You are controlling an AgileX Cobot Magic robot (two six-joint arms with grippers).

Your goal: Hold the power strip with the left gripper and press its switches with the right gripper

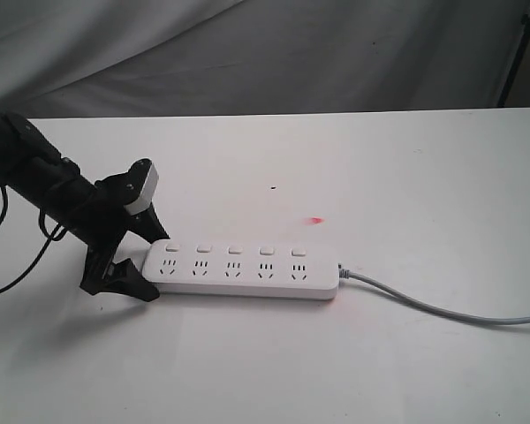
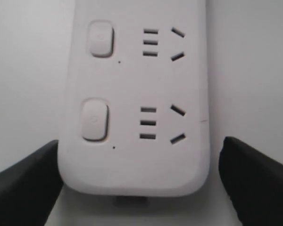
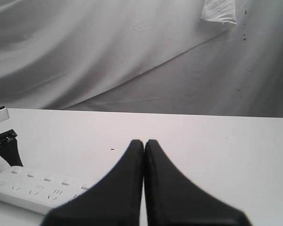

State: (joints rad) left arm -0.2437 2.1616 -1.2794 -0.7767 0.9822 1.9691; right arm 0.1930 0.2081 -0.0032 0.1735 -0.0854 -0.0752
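The white power strip [image 1: 247, 272] lies flat on the white table with its grey cable [image 1: 442, 309] trailing right. Its square switches [image 1: 234, 250] run in a row along the far side. My left gripper [image 1: 152, 262] straddles the strip's left end, open. In the left wrist view one finger [image 2: 23, 188] sits against the strip [image 2: 137, 165] and the other finger [image 2: 254, 179] stands a small gap off it; two switches [image 2: 94, 120] show. My right gripper [image 3: 144, 141] is shut and empty, held above the table, with the strip [image 3: 33, 188] low to one side. The exterior view does not show it.
A small red spot [image 1: 315, 219] and a black speck [image 1: 274, 186] mark the table behind the strip. Grey cloth [image 1: 265, 53] hangs beyond the table's far edge. The left arm's cables [image 1: 18, 256] loop at the left edge.
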